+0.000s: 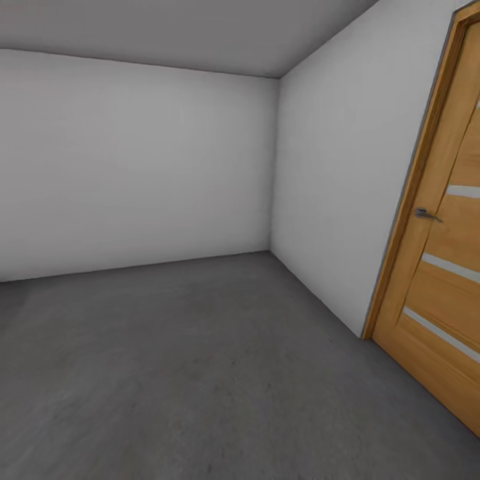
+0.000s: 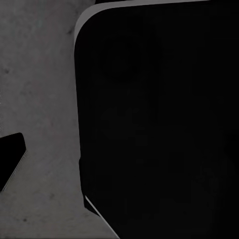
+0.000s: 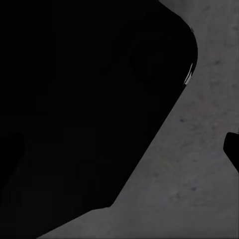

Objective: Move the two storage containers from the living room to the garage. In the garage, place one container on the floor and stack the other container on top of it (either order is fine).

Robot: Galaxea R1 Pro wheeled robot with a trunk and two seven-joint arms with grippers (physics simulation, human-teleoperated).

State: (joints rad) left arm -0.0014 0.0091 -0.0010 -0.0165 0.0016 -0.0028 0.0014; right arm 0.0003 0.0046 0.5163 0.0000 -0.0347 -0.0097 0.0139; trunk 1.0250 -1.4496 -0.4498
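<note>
While the robot faces a bare corner, grey concrete floor (image 1: 200, 373) and wooden door (image 1: 447, 267) (garage, I'd judge), containers nowhere about; gripper states, can't tell.

In the left wrist view, a big black part of the robot (image 2: 159, 119) has a flat, smooth face and a round corner. A thin pale grey line runs along its edge. A small black piece (image 2: 10, 157) with a slanted end sits apart from it.

In the right wrist view, there is another big black part (image 3: 84, 99) with a round corner. A small black bit (image 3: 233, 149) pokes in at the side.
</note>
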